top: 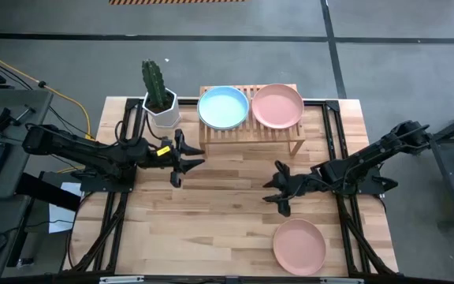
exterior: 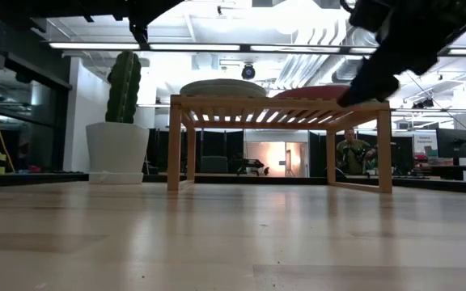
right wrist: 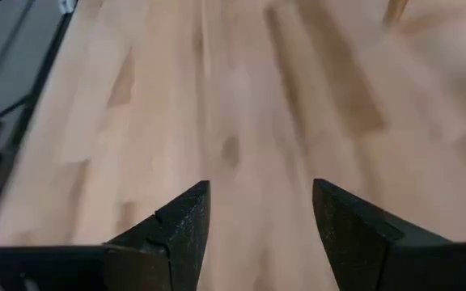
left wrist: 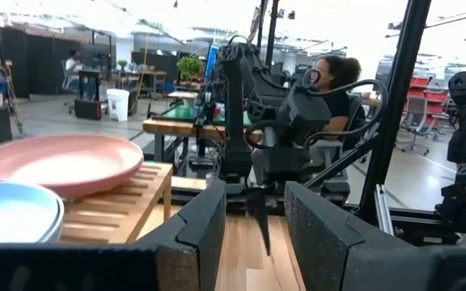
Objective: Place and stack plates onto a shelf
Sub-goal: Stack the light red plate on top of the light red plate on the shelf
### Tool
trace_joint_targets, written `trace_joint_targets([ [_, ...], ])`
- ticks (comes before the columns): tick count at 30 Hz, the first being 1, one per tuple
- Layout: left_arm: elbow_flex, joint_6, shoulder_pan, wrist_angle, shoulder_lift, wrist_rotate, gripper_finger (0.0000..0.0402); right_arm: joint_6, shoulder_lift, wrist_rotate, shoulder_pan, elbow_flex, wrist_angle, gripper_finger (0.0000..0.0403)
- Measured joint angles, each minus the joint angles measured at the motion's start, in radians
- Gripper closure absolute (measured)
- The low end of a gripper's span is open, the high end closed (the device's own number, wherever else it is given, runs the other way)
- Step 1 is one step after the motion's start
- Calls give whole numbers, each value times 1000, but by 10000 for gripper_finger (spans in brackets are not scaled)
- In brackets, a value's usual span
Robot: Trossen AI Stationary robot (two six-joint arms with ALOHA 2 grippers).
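Sitting side by side on the shelf [top: 252, 132] at the table's [top: 227, 221] far edge are a blue plate [top: 223, 106] and a pink plate [top: 277, 105]; another pink plate [top: 299, 245] lies near the front edge. Left gripper [top: 181, 158] and right gripper [top: 278, 189] hover mid-table, jaws spread, empty.

Table [top: 235, 173]: shelf [top: 251, 130], pot [top: 162, 110], plate [top: 299, 245]

From table height, the plates on the shelf [exterior: 277, 109] show only as thin edges above the slats, and the right arm [exterior: 403, 44] covers part of the red one [exterior: 310, 92]. The left wrist camera crops the blue plate [left wrist: 10, 212] at the picture's edge. The right wrist camera gives a smeared tabletop [right wrist: 241, 121] (grain streaked, gripper fingers, table edge and a shelf leg still legible). A person [exterior: 352, 152] beyond the shelf is too small to make out.
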Motion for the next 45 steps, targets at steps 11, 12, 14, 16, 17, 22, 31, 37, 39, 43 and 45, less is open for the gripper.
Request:
trace_joint_targets([
  [11, 0, -47, 0, -83, 32, -14, 284, 419, 0, -229, 114, 0, -184, 204],
  [12, 1, -47, 0, -84, 41, -16, 284, 459, 0, -227, 133, 0, -209, 204],
  [14, 1, -47, 0, -82, 58, -17, 284, 541, 0, -217, 170, 0, -254, 204],
  [16, 1, -38, 0, -58, 75, -17, 284, 613, 0, -196, 210, 0, -301, 204],
  [17, 1, -31, 0, -45, 83, -18, 284, 647, 0, -184, 229, 0, -323, 204],
  [22, 1, -29, 0, -24, 106, -18, 284, 792, 0, -118, 307, 0, -408, 204],
  [31, 1, -29, 0, -24, 108, -18, 284, 863, 49, -93, 374, 0, -448, 204],
  [37, 1, -28, 0, -24, 108, -18, 284, 858, 134, -112, 375, 0, -447, 204],
  [39, 1, -28, 0, -24, 108, -18, 284, 857, 152, -127, 375, 0, -446, 204],
  [43, 1, -28, 0, -24, 108, -17, 284, 856, 175, -131, 375, 0, -445, 204],
  [45, 1, -28, 0, -24, 108, -17, 284, 856, 181, -129, 375, 0, -446, 204],
])
